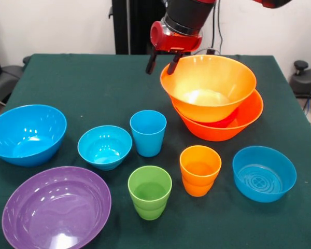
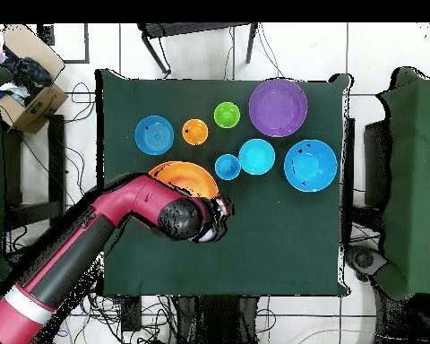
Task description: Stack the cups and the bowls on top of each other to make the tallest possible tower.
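Two large orange bowls sit nested at the back right, the upper one (image 1: 207, 85) tilted inside the lower one (image 1: 233, 127); from above they show as one orange pile (image 2: 190, 176) partly under the arm. My gripper (image 1: 162, 66) hangs open and empty just beside the upper bowl's left rim. In front stand a blue cup (image 1: 147, 132), a green cup (image 1: 150, 192) and an orange cup (image 1: 199, 170), all upright and apart. A small blue bowl (image 1: 104, 147), a large blue bowl (image 1: 27, 134), a wide purple bowl (image 1: 56, 207) and another blue bowl (image 1: 264, 173) lie singly on the table.
The dark green table (image 1: 93, 83) has bare cloth at its back left. In the overhead view the red arm (image 2: 120, 215) crosses the table's lower left. A cardboard box (image 2: 26, 94) and chairs stand off the table's sides.
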Tool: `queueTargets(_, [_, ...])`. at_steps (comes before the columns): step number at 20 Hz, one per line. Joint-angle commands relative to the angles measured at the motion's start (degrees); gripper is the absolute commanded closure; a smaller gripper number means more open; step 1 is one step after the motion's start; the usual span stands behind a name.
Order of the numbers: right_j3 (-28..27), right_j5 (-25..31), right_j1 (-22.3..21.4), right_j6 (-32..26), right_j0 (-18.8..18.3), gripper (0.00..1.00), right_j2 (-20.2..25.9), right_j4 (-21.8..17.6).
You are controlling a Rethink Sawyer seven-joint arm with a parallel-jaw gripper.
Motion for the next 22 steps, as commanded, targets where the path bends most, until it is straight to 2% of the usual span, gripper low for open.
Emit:
queueTargets(1, [-1.2, 4.5, 2.7, -12.8, 0.6, 0.0, 10.7, 0.0])
queueTargets(16, [0.6, -0.3, -0.9, -11.0, 1.2, 0.0, 9.5, -1.8])
queueTargets(22, [1.4, -3.1, -5.8, -12.7, 0.9, 0.0, 10.4, -1.6])
